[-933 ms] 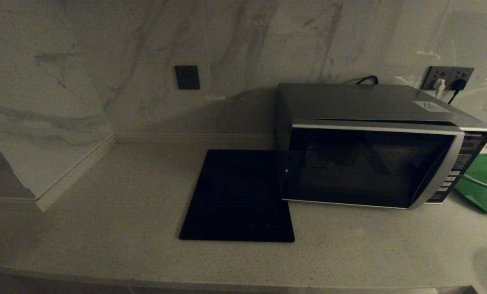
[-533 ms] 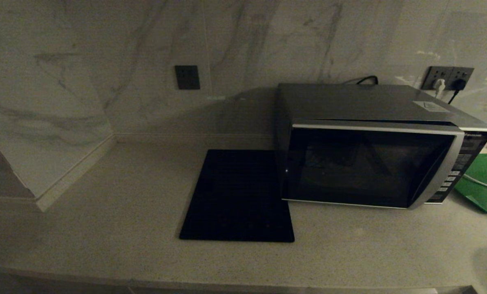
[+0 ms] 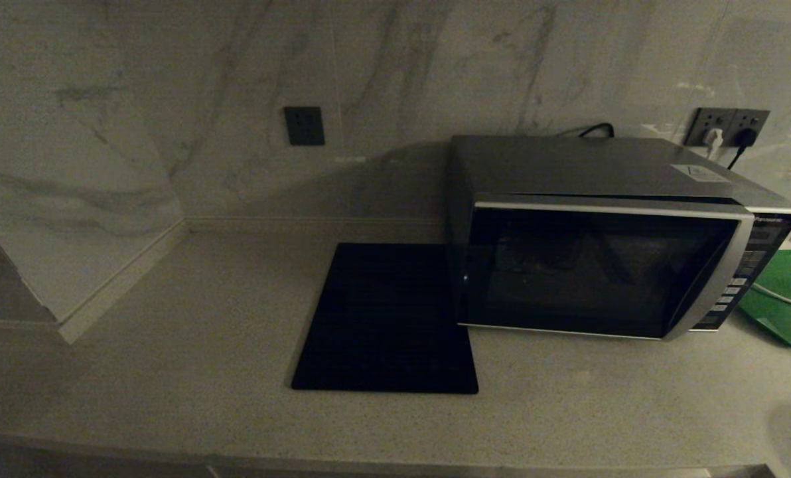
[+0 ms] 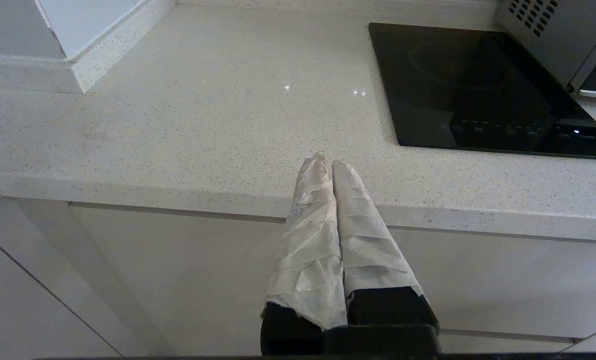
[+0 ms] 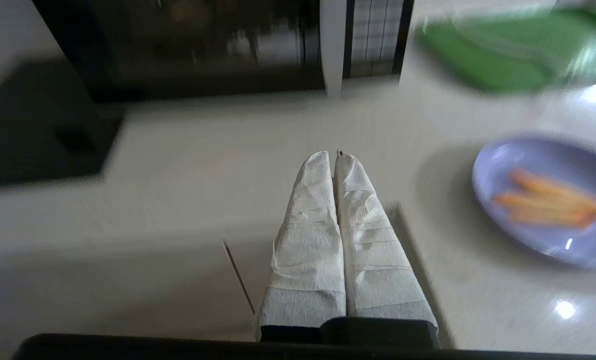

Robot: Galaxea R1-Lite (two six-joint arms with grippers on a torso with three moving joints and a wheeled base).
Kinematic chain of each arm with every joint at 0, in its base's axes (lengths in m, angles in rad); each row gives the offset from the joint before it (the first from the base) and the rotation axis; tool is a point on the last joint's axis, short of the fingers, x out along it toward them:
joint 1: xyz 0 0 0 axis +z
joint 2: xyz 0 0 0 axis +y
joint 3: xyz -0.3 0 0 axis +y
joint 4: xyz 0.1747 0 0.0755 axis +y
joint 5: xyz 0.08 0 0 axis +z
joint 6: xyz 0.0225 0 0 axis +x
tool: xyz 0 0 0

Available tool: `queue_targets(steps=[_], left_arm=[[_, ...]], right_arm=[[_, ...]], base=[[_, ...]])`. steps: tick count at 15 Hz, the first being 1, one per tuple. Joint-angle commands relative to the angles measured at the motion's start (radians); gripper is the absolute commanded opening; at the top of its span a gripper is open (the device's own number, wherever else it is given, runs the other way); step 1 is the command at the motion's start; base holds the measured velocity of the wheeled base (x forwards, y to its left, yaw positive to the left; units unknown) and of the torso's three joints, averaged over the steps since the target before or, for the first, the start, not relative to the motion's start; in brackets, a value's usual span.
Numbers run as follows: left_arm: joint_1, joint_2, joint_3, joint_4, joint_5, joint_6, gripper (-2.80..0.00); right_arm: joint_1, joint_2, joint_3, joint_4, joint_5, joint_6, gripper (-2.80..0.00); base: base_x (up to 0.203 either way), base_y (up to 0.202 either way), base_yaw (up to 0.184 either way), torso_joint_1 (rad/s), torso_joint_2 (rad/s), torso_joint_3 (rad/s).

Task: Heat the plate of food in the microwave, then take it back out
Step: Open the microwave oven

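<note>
The microwave (image 3: 601,259) stands on the counter at the right with its dark glass door closed; its door and button panel (image 5: 375,37) show in the right wrist view too. The plate of food (image 5: 553,200), pale lilac with orange-brown sticks, lies on the counter near the front edge, off to one side of my right gripper (image 5: 334,157). That gripper is shut and empty, hanging over the counter's front edge. My left gripper (image 4: 326,162) is shut and empty too, low by the counter's front edge. Neither gripper shows in the head view.
A flat black cooktop lies left of the microwave. A green tray (image 3: 784,295) sits right of it. Marble walls close the back and left corner. A wall socket with plugs (image 3: 727,129) is behind the microwave.
Nothing on the counter has moved in the head view. The dark shape at the bottom right corner has slipped slightly lower.
</note>
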State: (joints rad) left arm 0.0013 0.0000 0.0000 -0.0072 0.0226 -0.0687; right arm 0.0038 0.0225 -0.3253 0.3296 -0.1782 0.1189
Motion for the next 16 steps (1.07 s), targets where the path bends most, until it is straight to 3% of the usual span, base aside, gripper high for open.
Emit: queue_targets(steps=[1, 5, 11, 13, 16], left_arm=[[0.0, 0.002, 0.0, 0.0, 0.0, 0.0, -2.8], [0.002, 0.0, 0.0, 0.0, 0.0, 0.0, -2.8], [0.001, 0.001, 0.0, 0.0, 0.0, 0.0, -2.8], [0.001, 0.0, 0.0, 0.0, 0.0, 0.0, -2.8], [0.0, 0.0, 0.0, 0.0, 0.0, 0.0, -2.8]], right_arm=[[0.0, 0.111, -0.162, 0.041, -0.009, 0.007, -2.8], [-0.038, 0.365, -0.414, 0.059, -0.062, 0.011, -2.8], [-0.073, 0.778, -0.787, 0.096, -0.379, 0.011, -2.8], [-0.08, 0.887, -0.831, 0.094, -0.448, 0.011, -2.8], [-0.082, 1.006, -0.798, 0.087, -0.48, 0.015, -2.8]], base=[[0.0, 0.0, 0.0, 0.0, 0.0, 0.0], [0.0, 0.0, 0.0, 0.0, 0.0, 0.0], [0.0, 0.0, 0.0, 0.0, 0.0, 0.0], [0.0, 0.0, 0.0, 0.0, 0.0, 0.0], [0.0, 0.0, 0.0, 0.0, 0.0, 0.0]])
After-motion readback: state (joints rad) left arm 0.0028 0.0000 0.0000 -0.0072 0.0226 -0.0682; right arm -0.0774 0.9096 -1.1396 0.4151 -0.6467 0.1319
